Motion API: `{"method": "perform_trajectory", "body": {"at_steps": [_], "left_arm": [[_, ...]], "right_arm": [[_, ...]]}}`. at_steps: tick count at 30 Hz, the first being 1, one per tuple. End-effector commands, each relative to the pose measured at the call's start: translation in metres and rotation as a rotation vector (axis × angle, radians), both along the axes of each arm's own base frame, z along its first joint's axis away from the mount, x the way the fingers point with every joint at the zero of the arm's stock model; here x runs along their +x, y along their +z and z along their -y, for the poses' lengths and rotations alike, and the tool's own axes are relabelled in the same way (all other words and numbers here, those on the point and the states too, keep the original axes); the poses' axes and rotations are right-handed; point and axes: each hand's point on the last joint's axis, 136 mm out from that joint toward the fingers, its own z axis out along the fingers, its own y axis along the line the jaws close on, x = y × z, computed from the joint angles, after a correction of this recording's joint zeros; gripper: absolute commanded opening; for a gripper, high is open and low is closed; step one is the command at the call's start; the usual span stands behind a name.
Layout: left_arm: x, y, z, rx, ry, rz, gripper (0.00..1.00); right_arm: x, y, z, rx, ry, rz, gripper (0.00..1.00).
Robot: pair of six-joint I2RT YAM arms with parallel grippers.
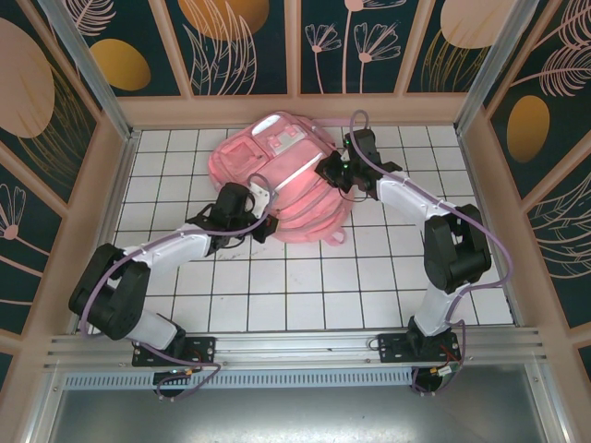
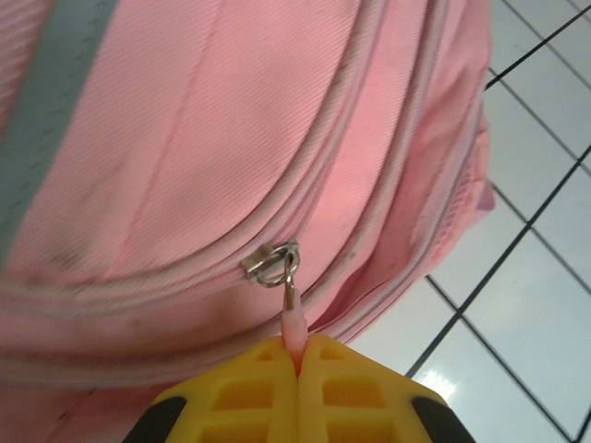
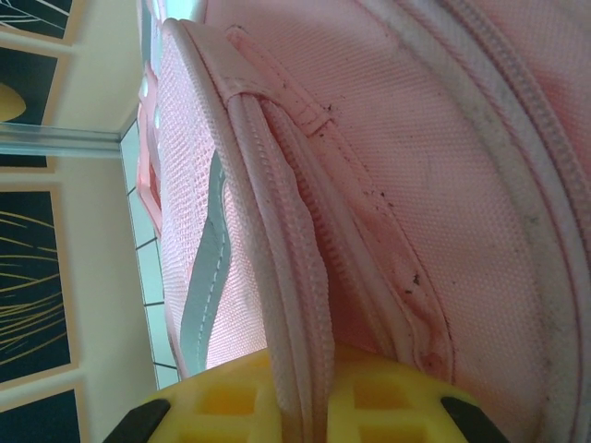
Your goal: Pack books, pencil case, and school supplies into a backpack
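Pink backpack (image 1: 277, 175) lies far-centre on tabletop (image 1: 277, 295). L gripper (image 2: 297, 355) pinched shut on zip pull (image 2: 293, 325); R gripper (image 3: 309, 388) clamps bag's piped edge. Brace w/ R, draw pull along track, no sideways yank.

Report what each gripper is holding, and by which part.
The left gripper pinches the backpack by its pink zipper pull. The right gripper pinches a ridge of fabric along the backpack's zipper seam.

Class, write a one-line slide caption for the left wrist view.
Left gripper shut on the pink zipper pull of the backpack.
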Motion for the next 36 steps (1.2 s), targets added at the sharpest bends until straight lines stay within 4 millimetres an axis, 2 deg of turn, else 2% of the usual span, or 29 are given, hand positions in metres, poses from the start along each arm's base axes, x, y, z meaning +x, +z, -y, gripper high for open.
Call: {"method": "perform_trajectory", "body": {"at_steps": [1,7,8,10,12,15,17,20,24,25,26,30,33,36], "left_arm": [[-0.001,0.040,0.046,-0.156,-0.119,0.050,0.00],[0.010,0.037,0.070,-0.187,-0.119,0.014,0.00],[0.018,0.046,0.075,-0.205,-0.110,0.022,0.02],[0.029,0.047,0.074,-0.198,-0.041,0.001,0.24],[0.035,0.043,0.068,-0.154,0.014,-0.034,0.42],[0.033,0.038,0.058,-0.107,0.046,-0.076,0.52],[0.029,0.041,0.050,-0.106,0.060,-0.093,0.56],[0.024,0.052,0.034,-0.131,0.098,-0.106,0.60],[0.028,0.060,0.001,-0.182,0.220,-0.143,0.62],[0.032,0.065,-0.008,-0.203,0.263,-0.151,0.63],[0.032,0.054,-0.021,-0.201,0.320,-0.184,0.63],[0.040,0.041,-0.056,-0.222,0.515,-0.247,0.63],[0.044,0.033,-0.071,-0.251,0.602,-0.270,0.63],[0.047,0.031,-0.077,-0.285,0.654,-0.282,0.62]], "right_arm": [[-0.004,-0.004,-0.011,0.015,0.015,0.009,0.13],[-0.012,-0.008,-0.011,0.015,0.021,0.002,0.14],[-0.013,-0.009,-0.009,0.001,0.021,0.005,0.16],[-0.013,-0.006,-0.003,-0.047,0.019,0.027,0.26],[-0.016,-0.004,0.011,-0.142,0.005,0.051,0.35],[-0.028,-0.007,0.036,-0.279,-0.006,0.068,0.45],[-0.038,-0.004,0.047,-0.342,0.014,0.090,0.47],[-0.053,0.000,0.053,-0.437,0.072,0.128,0.49],[-0.072,0.000,0.034,-0.528,0.230,0.206,0.49],[-0.080,-0.002,0.022,-0.543,0.289,0.222,0.49],[-0.086,-0.006,0.011,-0.559,0.340,0.232,0.49],[-0.105,-0.017,-0.031,-0.597,0.511,0.269,0.47],[-0.104,-0.023,-0.046,-0.655,0.542,0.284,0.46],[-0.095,-0.029,-0.047,-0.715,0.539,0.280,0.44]]}}
